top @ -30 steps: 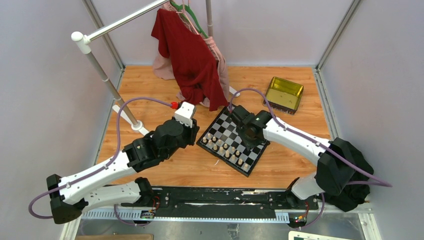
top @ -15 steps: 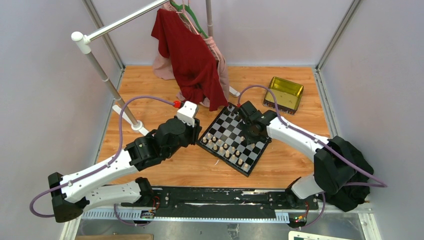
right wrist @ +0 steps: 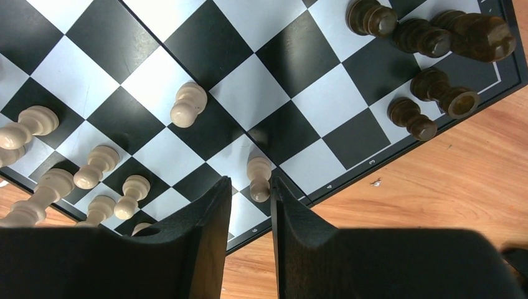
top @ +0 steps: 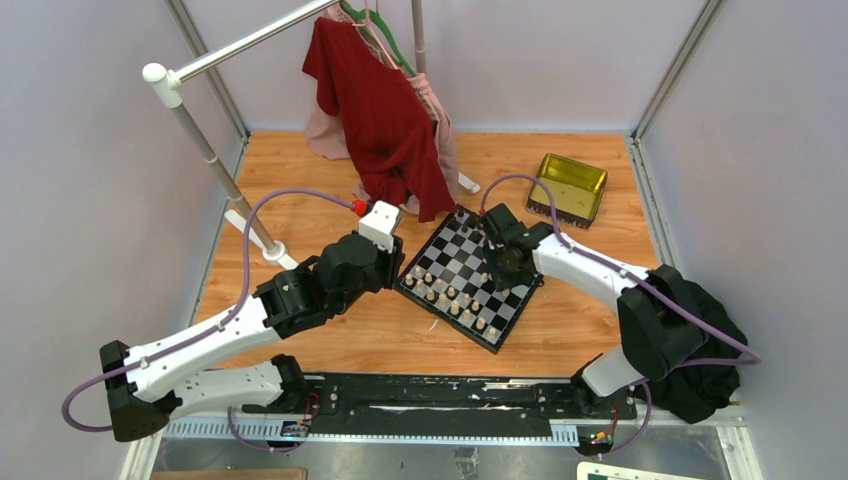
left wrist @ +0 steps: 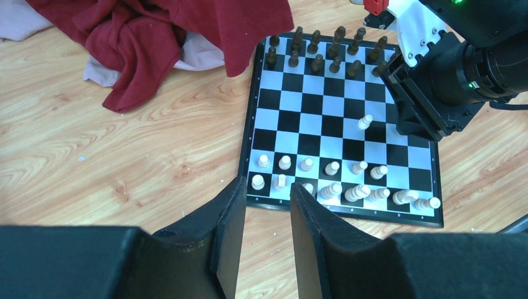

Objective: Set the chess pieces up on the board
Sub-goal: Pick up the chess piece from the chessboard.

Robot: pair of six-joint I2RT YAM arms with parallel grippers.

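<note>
The checkered board (top: 450, 250) lies at mid-table. Tan pieces (left wrist: 330, 180) fill its near rows and dark pieces (left wrist: 317, 47) its far rows. My right gripper (right wrist: 250, 184) hangs low over the board's right edge (top: 497, 262). Its jaws stand slightly apart around a tan pawn (right wrist: 258, 177), which sits close to the right finger and clear of the left one. Another lone tan pawn (right wrist: 188, 104) stands mid-board and also shows in the left wrist view (left wrist: 365, 121). My left gripper (left wrist: 268, 193) is open and empty, above the board's near left edge (top: 395, 262).
A gold tin (top: 568, 187) sits at the far right. A red garment (top: 385, 120) hangs from a rack and drapes onto the table beside the board's far corner (left wrist: 155, 37). The rack pole (top: 215, 160) stands at the left. A black cloth (top: 710, 370) lies by the right arm's base.
My right gripper has moved from mid-board toward the board's far right edge. My left arm has crept slightly toward the board.
</note>
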